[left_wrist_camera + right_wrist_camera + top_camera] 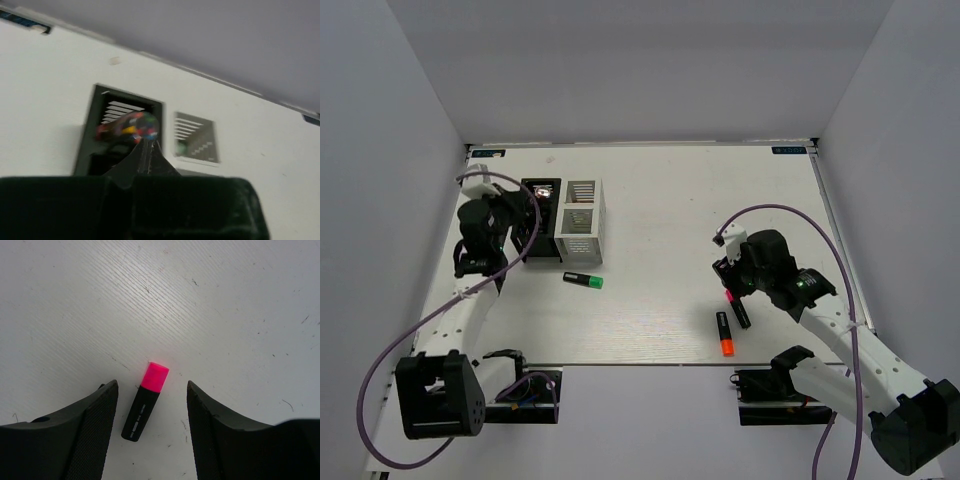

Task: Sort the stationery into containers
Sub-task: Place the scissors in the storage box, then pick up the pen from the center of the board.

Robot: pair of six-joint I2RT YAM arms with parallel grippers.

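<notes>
Pink-capped black marker (145,401) is found flat on the counter (225,315) between the parted jaws of the right tool (152,390), and is judged light, rigid, slick, best taken across its barrel.

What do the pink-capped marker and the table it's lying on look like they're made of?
Pink-capped marker: most likely plastic. The black barrel is smooth with a faint sheen and small printed text, and the cap is a flat, matte fluorescent pink.
Table: white and matte, with fine parallel lines like a grain and small dark scuffs. It could be painted or laminated board; the look leaves that open.
</notes>
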